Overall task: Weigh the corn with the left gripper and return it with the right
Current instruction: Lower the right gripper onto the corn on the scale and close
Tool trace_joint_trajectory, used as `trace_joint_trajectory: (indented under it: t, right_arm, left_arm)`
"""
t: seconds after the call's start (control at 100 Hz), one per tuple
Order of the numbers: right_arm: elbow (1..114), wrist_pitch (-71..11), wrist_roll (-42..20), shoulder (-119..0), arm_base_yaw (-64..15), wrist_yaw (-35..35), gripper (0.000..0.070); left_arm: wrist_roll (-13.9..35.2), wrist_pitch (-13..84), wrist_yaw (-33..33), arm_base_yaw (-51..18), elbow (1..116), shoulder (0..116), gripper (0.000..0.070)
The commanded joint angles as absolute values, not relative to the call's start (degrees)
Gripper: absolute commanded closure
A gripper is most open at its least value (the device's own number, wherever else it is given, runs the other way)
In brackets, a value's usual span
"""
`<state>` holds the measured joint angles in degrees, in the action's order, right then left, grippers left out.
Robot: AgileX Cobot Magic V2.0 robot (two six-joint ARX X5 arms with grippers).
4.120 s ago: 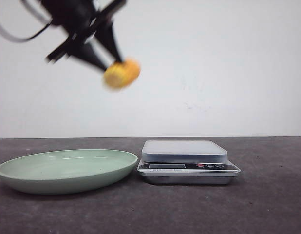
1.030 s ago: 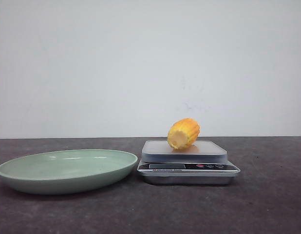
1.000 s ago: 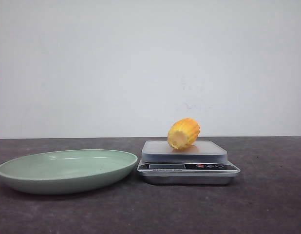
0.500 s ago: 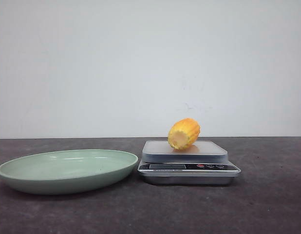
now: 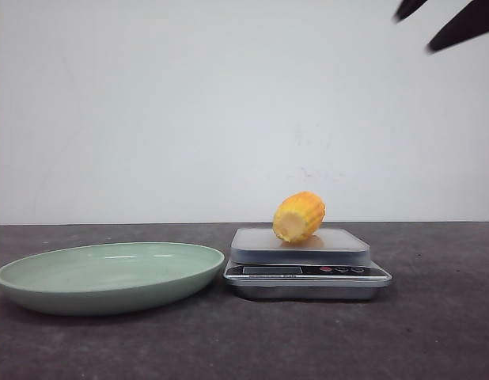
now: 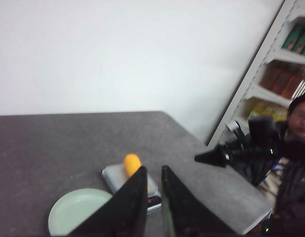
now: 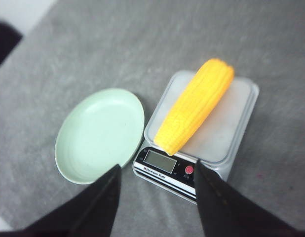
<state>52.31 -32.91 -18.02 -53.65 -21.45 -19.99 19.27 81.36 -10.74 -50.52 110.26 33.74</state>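
Note:
The corn (image 5: 298, 217) is a yellow-orange cob lying on the scale (image 5: 308, 271), its flat pale end toward the front. It also shows in the right wrist view (image 7: 194, 106) and the left wrist view (image 6: 132, 164). My right gripper (image 7: 156, 168) is open and empty, high above the scale's front edge. Its dark fingers (image 5: 466, 24) show at the top right of the front view. My left gripper (image 6: 152, 170) is empty, high and far back from the table. Its jaws stand almost together with a narrow gap.
A pale green plate (image 5: 110, 277) lies left of the scale, also seen in the right wrist view (image 7: 100, 133). The scale's display (image 7: 160, 161) faces front. A person (image 6: 300, 123) and a bookshelf (image 6: 285, 74) stand beyond the table's right side.
My right gripper's fingers have come into the top right of the front view. The corn, scale and plate have not moved.

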Motion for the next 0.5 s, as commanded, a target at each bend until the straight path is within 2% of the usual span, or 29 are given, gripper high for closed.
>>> trace_joint_trajectory:
  t: [0.0,0.17,0.32,0.49]
  right_arm:
    - [56.1,-32.38,-16.82,-58.61,-22.83,-17.82,0.0408]
    - [65.93,-35.51,-14.46,-70.94,-26.7,-11.14,0.0283]
    - [74.78,-39.35,-14.31,-81.58,-28.62,-7.99,0.0281]
    - [79.81,-41.08,-15.62,-90.78,-29.54,-6.44,0.0275]
  left_arm:
    - [18.06,83.31,-10.94,-51.03,110.02,34.13,0.0696]
    - [16.88,83.31,-10.94,-51.03,106.15,34.13,0.0696]
    - [16.62,83.31,-12.43,-51.03,103.22,34.13,0.0696]
    - [16.49,83.31,-14.48,-51.03,101.97,34.13,0.0696]
